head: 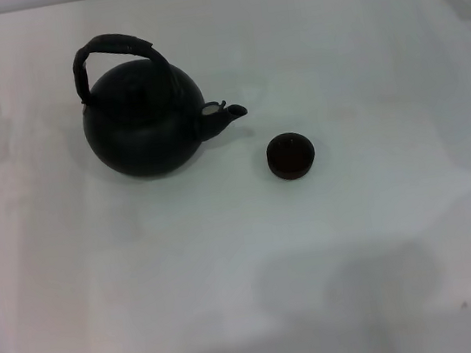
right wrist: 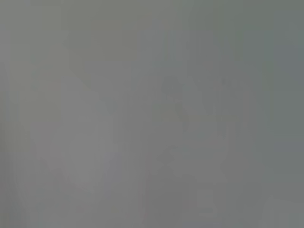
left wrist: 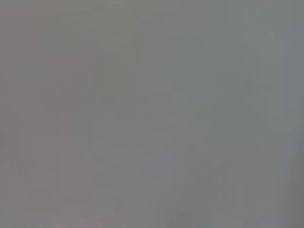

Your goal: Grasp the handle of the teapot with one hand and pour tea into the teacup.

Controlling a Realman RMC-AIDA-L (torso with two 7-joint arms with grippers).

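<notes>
Teapot [head: 143, 128]: dark, round-bodied, upright on the white counter [head: 250, 280]; nothing holds it.
Handle [head: 116, 47]: a wrapped bail arching over the teapot's top, standing up, with open space beneath the arch.
Spout [head: 229, 114]: short, pointing from the teapot toward the teacup.
Teacup [head: 289, 155]: small and dark, upright, near the spout's tip but apart from it; whether it holds tea cannot be told.
Left and right grippers: not in any view; both wrist views show only plain grey, so I cannot tell how their fingers stand.
Stage: fits the teapot waiting for a pour or set back after one.
Doing a grasp well: take the handle at the crown, centred, so the pot hangs level and tips about the spout.
</notes>
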